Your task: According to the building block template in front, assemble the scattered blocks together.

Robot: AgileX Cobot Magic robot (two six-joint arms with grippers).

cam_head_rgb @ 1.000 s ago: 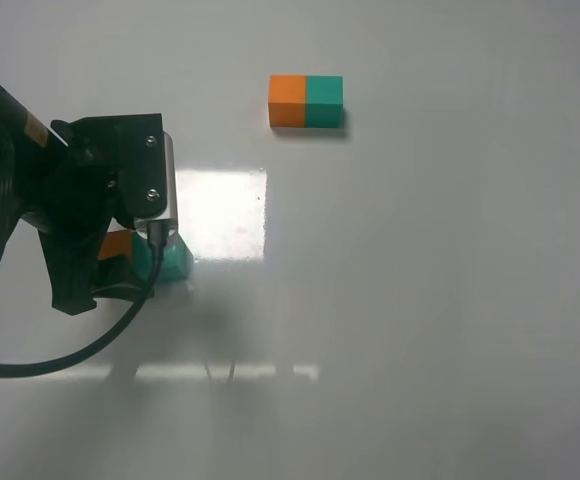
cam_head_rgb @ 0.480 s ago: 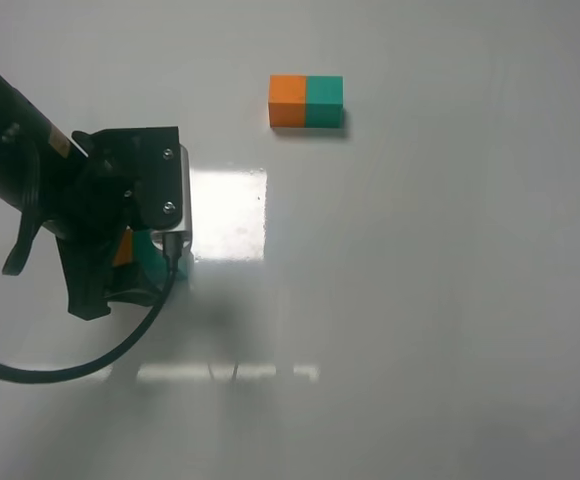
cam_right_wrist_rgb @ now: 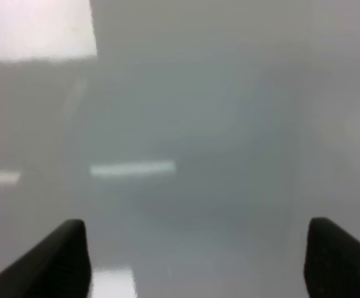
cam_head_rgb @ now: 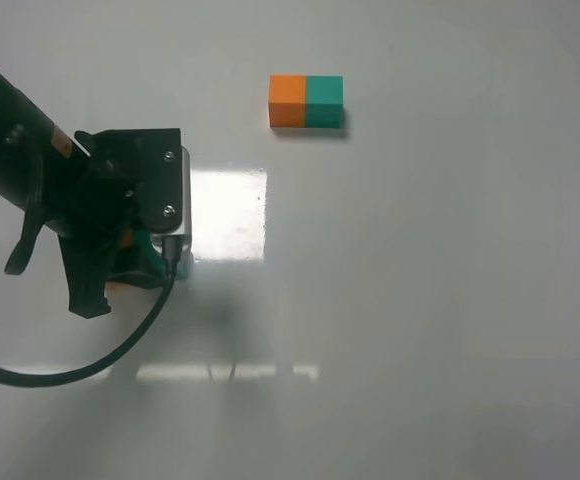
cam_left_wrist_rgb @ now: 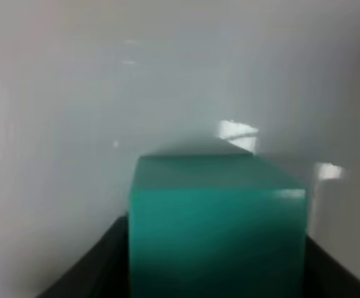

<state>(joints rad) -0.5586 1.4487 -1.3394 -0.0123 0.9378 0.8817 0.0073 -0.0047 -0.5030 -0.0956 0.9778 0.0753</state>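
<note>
The template (cam_head_rgb: pixel 306 101), an orange-and-teal bar, lies at the back centre of the table. My left gripper (cam_head_rgb: pixel 142 268) is down over the two loose cubes at the left. Only a teal edge (cam_head_rgb: pixel 150 263) and an orange sliver (cam_head_rgb: pixel 123 240) show from under the wrist. In the left wrist view the teal-green cube (cam_left_wrist_rgb: pixel 217 230) fills the gap of my left gripper (cam_left_wrist_rgb: pixel 217 267). Its dark fingers (cam_left_wrist_rgb: pixel 99 267) stand against both sides of the cube. The orange cube is out of that view. My right gripper (cam_right_wrist_rgb: pixel 195 261) is open and empty over bare table, and it is outside the high view.
The white table (cam_head_rgb: pixel 430 300) is glossy, with a bright light patch (cam_head_rgb: pixel 228 213) beside the left gripper. A black cable (cam_head_rgb: pixel 90 365) loops from the left wrist toward the front left.
My left arm has moved a little right and lowered over the cubes, so less of the orange and teal shows now. The template has not moved.
</note>
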